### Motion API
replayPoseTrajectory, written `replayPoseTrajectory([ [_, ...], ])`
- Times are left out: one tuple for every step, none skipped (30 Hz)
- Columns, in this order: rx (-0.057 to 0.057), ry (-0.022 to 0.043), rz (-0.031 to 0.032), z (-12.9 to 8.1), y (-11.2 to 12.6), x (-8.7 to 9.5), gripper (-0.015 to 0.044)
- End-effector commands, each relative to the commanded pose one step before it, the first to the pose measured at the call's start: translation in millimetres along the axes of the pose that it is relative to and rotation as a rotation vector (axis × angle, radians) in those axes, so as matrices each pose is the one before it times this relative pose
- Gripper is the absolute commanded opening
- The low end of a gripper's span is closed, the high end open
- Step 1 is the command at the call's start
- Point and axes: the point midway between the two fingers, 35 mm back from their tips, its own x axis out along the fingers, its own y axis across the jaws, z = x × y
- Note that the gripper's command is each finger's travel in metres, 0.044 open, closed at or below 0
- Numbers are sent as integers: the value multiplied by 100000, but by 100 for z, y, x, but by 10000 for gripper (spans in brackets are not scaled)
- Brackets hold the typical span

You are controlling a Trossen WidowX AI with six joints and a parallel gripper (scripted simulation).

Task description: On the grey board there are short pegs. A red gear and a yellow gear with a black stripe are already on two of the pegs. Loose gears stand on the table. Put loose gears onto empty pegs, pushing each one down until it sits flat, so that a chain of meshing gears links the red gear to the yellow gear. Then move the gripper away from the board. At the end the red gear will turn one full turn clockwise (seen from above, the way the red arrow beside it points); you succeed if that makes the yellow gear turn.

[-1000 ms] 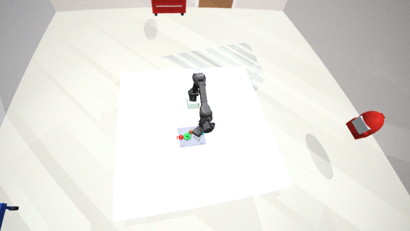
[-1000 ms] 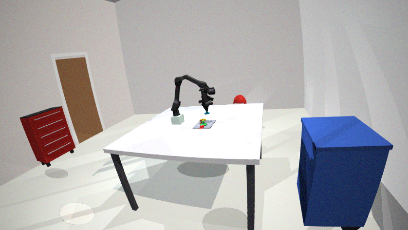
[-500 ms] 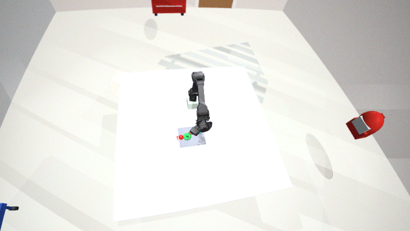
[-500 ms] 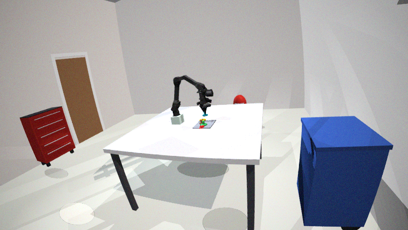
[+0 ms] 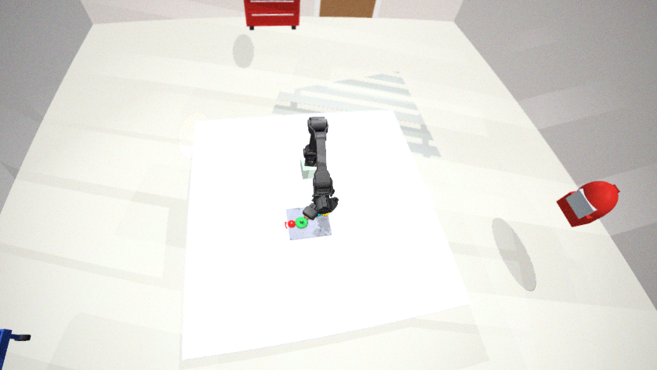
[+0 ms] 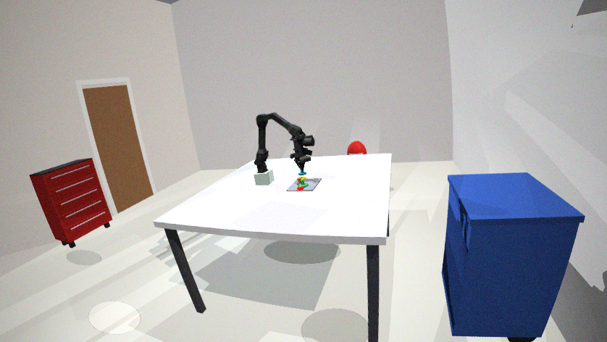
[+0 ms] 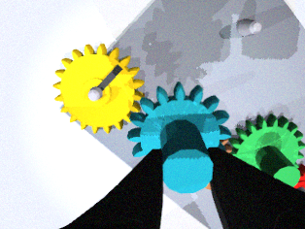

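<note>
Knob point(image 7: 187, 172) of the blue gear point(image 5: 319, 215) point(image 6: 301, 173) point(image 7: 175, 114) is being clenched by the gripper point(image 5: 321, 209) point(image 6: 301, 168) point(image 7: 184, 157) above the grey board point(image 5: 299, 234) point(image 6: 313, 185) point(image 7: 272, 63), inward from the bench's point(image 5: 252, 284) point(image 6: 190, 212) edges, presumably because the teeth are being left free for meshing with the yellow gear point(image 5: 325, 214) point(image 6: 301, 178) point(image 7: 78, 104).

1. Five gears: one red point(image 5: 291, 223) point(image 6: 300, 188) point(image 7: 301, 180), one green point(image 5: 301, 223) point(image 6: 302, 185) point(image 7: 253, 146), one yellow point(image 5: 325, 214) point(image 6: 301, 178) point(image 7: 78, 104), one blue point(image 5: 318, 214) point(image 6: 301, 172) point(image 7: 180, 109), one orange point(image 5: 306, 217) point(image 6: 298, 181) point(image 7: 226, 145), mostly hidden.
2. One bare peg point(image 7: 254, 27) in the wrist view.
3. One board point(image 5: 296, 234) point(image 6: 312, 186) point(image 7: 204, 87).
4. One table point(image 5: 252, 284) point(image 6: 237, 203) point(image 7: 29, 194).
5. One arm point(image 5: 321, 156) point(image 6: 261, 135), with one gripper point(image 5: 310, 212) point(image 6: 301, 169) point(image 7: 184, 157).
6. Two cabinets: one red point(image 5: 272, 18) point(image 6: 78, 203), one blue point(image 5: 3, 346) point(image 6: 509, 272).
7. One door point(image 5: 346, 8) point(image 6: 116, 144).
</note>
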Motion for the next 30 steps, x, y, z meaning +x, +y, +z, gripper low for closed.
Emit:
replayPoseTrajectory([
  [-600,287,-505,-244,-3,-68,0],
  [0,0,0,-2,-3,-23,0],
  [0,0,0,0,0,0,0],
  [-418,0,0,0,0,0,0],
  [-867,0,0,0,0,0,0],
  [-1155,0,0,1,0,0,0],
  [-1499,0,0,1,0,0,0],
  [-1914,0,0,1,0,0,0],
  [-2402,0,0,1,0,0,0],
  [-2603,0,0,1,0,0,0],
  [-2714,0,1,1,0,0,0],
  [-2757,0,1,1,0,0,0],
  [-2773,0,1,1,0,0,0],
  [-2781,0,1,1,0,0,0],
  [-2788,0,1,1,0,0,0],
  [-2975,0,1,1,0,0,0],
  [-2997,0,1,1,0,0,0],
  [-2998,0,1,1,0,0,0],
  [-2998,0,1,1,0,0,0],
  [-2998,0,1,1,0,0,0],
  [-2998,0,1,1,0,0,0],
  [-1955,0,0,1,0,0,0],
  [-1367,0,0,0,0,0,0],
  [-864,0,0,0,0,0,0],
  [-304,0,0,0,0,0,0],
  [0,0,0,0,0,0,0],
  [0,0,0,0,0,0,0],
  [0,0,0,0,0,0,0],
  [0,0,0,0,0,0,0],
  [0,0,0,0,0,0,0],
])
